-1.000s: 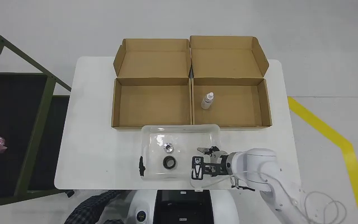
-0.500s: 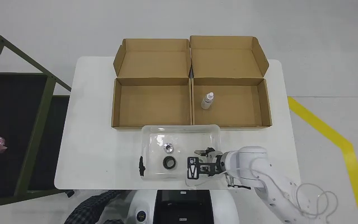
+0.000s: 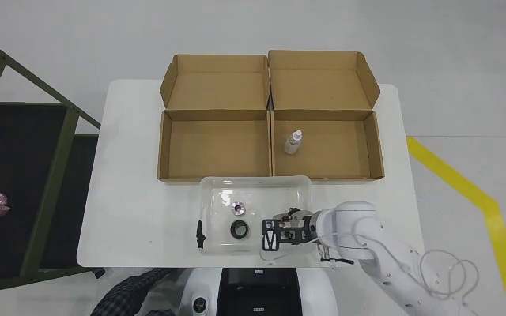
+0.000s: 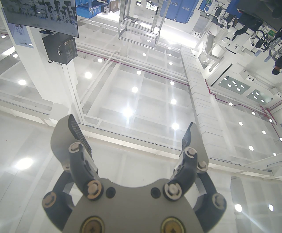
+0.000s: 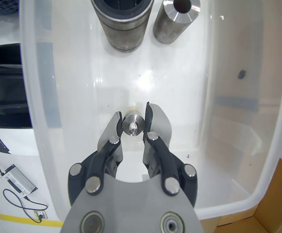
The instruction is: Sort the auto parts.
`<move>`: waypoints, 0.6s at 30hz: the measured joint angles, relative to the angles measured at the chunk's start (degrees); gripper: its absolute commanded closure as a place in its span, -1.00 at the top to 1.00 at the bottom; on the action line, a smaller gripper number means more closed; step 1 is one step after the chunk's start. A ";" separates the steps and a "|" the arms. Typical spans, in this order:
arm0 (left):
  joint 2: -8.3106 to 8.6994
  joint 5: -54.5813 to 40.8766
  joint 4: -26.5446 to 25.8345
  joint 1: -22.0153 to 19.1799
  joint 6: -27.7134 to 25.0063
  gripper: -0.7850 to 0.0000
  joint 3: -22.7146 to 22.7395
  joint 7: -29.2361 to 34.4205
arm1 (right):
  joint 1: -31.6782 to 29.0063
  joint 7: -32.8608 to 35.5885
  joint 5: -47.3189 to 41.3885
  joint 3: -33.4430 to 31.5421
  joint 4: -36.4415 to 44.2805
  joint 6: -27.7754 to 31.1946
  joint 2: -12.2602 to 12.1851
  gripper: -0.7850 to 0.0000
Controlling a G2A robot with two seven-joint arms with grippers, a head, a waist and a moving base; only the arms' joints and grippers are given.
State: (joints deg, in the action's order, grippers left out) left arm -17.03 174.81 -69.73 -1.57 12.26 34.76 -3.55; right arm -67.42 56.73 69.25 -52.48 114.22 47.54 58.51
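Right gripper (image 5: 133, 112) inside the clear plastic bin (image 3: 253, 181), closed on a small steel stud (image 5: 132, 127).

The ribbed black pads (image 5: 148, 119) pinch the stud's smooth round body from both sides, threaded tip toward the wrist. It sits low over the bin's glossy floor; contact with the floor cannot be judged. Farther along the same bin two parts stand on end, near each other but apart: a dull grey steel sleeve (image 5: 123, 24) with a black lining, and a shorter polished steel bush (image 5: 174, 19) with a chamfered rim and round bore. Beyond the bin on the white table (image 3: 126, 174) are two brown cardboard boxes (image 3: 213, 150) side by side with their lids folded back. The right-hand one holds a small white bottle (image 3: 293, 142). The left gripper (image 4: 132, 128) points at the ceiling, jaws spread wide with nothing between.
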 measured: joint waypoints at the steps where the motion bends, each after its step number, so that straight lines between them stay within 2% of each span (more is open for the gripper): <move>1: 0.00 0.00 0.00 0.00 0.00 1.00 0.00 0.00 | 0.09 0.09 -0.66 -0.23 0.42 -0.09 -0.10 -1.00; 6: 0.00 0.00 0.00 0.00 0.00 1.00 0.00 0.00 | -0.21 -1.43 -3.36 -2.18 2.38 -1.00 -0.49 -1.00; 12: 0.00 0.00 0.00 0.00 0.00 1.00 0.00 0.00 | -0.94 -7.72 -6.97 -4.82 3.12 -2.86 -0.75 -1.00; 18: 0.00 0.00 0.00 0.00 0.00 1.00 0.00 0.00 | -2.39 -18.35 -11.19 -7.84 2.93 -5.79 -0.74 -1.00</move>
State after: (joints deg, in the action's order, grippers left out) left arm -17.03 174.81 -69.73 -1.57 12.26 34.76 -3.55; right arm -69.81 38.39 58.07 -60.32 117.15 41.75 57.76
